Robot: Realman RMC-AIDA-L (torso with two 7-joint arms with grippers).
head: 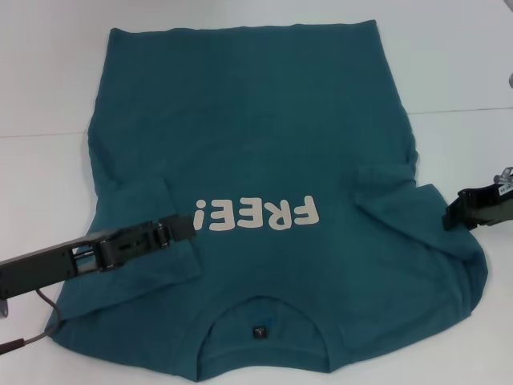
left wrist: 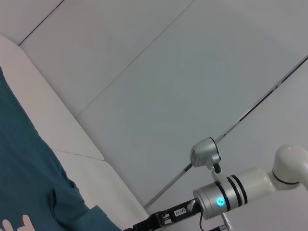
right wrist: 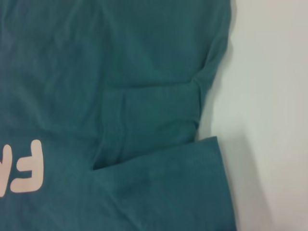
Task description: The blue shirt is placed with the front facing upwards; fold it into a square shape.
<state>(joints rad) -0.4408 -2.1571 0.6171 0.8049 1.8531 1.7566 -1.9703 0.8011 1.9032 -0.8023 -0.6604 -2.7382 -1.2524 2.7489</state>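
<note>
The blue shirt (head: 256, 120) lies spread face up on the white table, its collar (head: 260, 321) nearest me and its hem at the far side. The cream "FREE!" print (head: 256, 215) reads upside down across the middle. Both sleeves lie folded inward onto the front. My left gripper (head: 186, 224) hovers low over the folded left sleeve, just beside the print's exclamation mark. At the shirt's right edge, my right gripper (head: 450, 215) sits by the shoulder. The right wrist view shows the shirt (right wrist: 120, 72) with the folded sleeve (right wrist: 149, 125) on top of it. A corner of shirt (left wrist: 24, 183) shows in the left wrist view.
White table (head: 40, 176) surrounds the shirt on the left and right, and bare table (right wrist: 269, 96) lies beside the sleeve. A seam line crosses the table behind the shirt. The right arm's white wrist (left wrist: 231, 195) with a blue light shows in the left wrist view.
</note>
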